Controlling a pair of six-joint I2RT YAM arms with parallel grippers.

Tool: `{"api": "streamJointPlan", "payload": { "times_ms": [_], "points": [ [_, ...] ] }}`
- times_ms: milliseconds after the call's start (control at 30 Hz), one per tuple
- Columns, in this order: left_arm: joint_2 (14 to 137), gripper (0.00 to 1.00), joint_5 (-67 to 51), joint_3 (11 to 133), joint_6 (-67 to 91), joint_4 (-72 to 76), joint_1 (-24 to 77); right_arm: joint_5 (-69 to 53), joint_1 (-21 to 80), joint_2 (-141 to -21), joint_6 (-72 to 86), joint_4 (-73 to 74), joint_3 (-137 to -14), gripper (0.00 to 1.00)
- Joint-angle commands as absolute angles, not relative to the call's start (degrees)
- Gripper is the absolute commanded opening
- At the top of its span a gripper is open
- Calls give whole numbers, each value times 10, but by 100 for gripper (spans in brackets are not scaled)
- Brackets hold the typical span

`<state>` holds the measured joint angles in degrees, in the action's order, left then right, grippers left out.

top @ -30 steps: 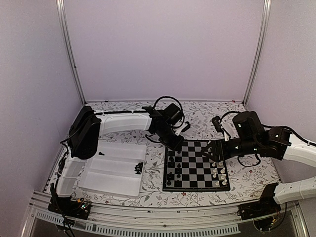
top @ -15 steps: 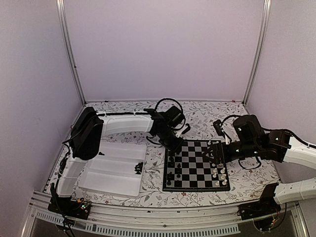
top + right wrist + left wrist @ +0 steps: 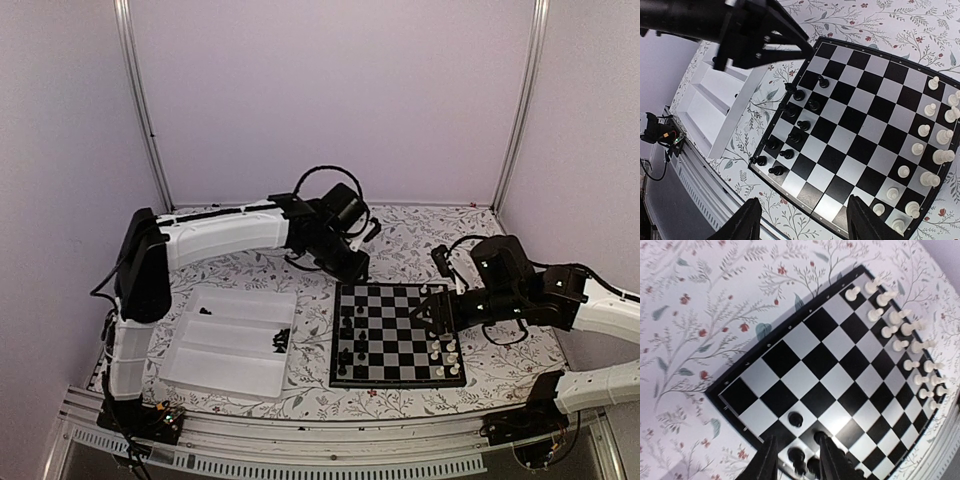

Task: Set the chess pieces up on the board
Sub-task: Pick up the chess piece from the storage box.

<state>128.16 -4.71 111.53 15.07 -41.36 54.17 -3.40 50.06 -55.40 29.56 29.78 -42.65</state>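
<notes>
Left claw (image 3: 356, 270) lifted clear; chess pieces (image 3: 795, 136) beneath.

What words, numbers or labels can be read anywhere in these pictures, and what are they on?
No text can be read in any of the views.
Tiny pale marks along the black border of the board: too small and blurred to read.
The white tray: plain, with no label that shows.
</notes>
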Motion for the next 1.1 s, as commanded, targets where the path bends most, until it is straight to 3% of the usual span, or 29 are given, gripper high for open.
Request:
{"api": "streamJointPlan", "payload": {
  "times_ms": [0,233,433,600,1067],
  "points": [
    [1125,32,38,1058,170,-439,515,-35,498,-567,289,271,-423,61],
    [944,33,81,800,199,-478,380,-46,497,-602,272,253,-437,61],
    [860,34,61,674,183,-492,249,-65,497,-631,265,231,-443,61],
    [892,33,28,647,144,-492,190,-83,497,-655,265,220,-450,61],
    [959,30,-7,623,97,-475,154,-86,497,-648,286,225,-439,61]
  ]
}}
